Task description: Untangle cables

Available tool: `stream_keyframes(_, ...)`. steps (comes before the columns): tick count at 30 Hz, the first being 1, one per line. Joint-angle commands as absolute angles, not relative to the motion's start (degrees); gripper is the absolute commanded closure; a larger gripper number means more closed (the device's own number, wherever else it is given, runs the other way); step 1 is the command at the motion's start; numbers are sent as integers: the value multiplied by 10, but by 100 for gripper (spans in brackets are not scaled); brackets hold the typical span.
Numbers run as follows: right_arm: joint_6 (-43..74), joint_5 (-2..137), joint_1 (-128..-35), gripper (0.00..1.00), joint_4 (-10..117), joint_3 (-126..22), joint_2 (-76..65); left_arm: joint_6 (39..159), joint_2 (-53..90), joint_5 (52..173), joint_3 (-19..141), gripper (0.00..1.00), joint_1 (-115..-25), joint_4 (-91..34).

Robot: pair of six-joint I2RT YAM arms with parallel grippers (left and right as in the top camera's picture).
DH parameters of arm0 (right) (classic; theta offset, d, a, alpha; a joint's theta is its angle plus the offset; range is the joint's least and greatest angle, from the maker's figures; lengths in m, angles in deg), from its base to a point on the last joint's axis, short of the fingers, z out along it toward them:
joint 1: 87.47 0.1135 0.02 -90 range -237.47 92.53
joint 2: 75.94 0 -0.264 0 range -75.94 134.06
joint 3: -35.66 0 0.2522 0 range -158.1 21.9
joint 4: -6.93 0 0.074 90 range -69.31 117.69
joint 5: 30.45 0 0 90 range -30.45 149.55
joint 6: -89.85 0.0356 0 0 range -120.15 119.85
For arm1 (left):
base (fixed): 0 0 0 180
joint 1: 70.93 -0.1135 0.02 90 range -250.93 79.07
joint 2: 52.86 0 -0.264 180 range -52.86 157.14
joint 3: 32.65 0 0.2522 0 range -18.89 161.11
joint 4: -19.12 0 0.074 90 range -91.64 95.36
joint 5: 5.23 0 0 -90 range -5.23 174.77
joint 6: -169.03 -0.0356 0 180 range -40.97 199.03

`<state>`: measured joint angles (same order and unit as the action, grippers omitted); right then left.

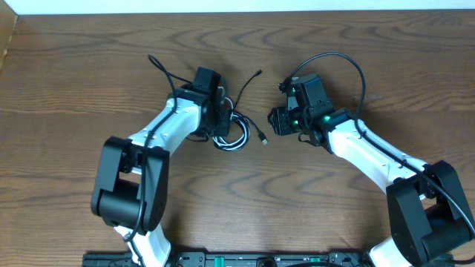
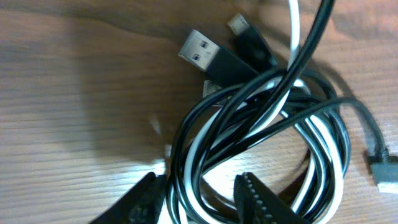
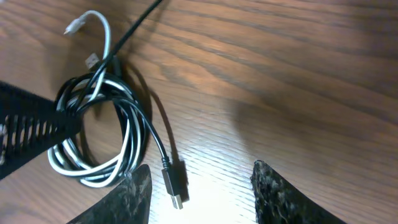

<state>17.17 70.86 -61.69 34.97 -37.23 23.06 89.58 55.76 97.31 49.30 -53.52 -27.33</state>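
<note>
Right, the left pincer is down over the coiled tangle, mid-way across the wooden tabletop. Its jaws are apart, straddling strands of the long thin black cable and the shorter white cable, with bare wood showing beside one finger. Just across the tangle, the right pincer hovers partly open and empty, a black plug end lying on the wood below it.

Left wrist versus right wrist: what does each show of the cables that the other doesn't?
Left wrist only: a flat USB plug seen clearly, and the left gripper straddling coil strands. Right wrist only: the white cable's free tip, and the open right gripper with nothing in it. Both: the tangled coil of black and white cables.
</note>
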Motion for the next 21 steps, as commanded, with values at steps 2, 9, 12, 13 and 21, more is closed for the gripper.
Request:
stream_keyframes(2, 171, 637, -620, 53, 357, -377, 241, 891, 575, 1023, 488, 74, -511, -273)
stream_keyframes(9, 213, 627, -669, 53, 380, -377, 241, 825, 575, 1023, 488, 92, -467, -267)
stream_keyframes(12, 213, 629, -697, 50, 388, -377, 241, 793, 575, 1023, 490, 92, -448, -268)
stream_keyframes(13, 213, 629, -707, 49, 391, -377, 241, 783, 575, 1023, 492, 92, -443, -271)
stream_keyframes(21, 91, 694, -743, 23, 367, -377, 241, 756, 575, 1017, 500, 92, -422, -278)
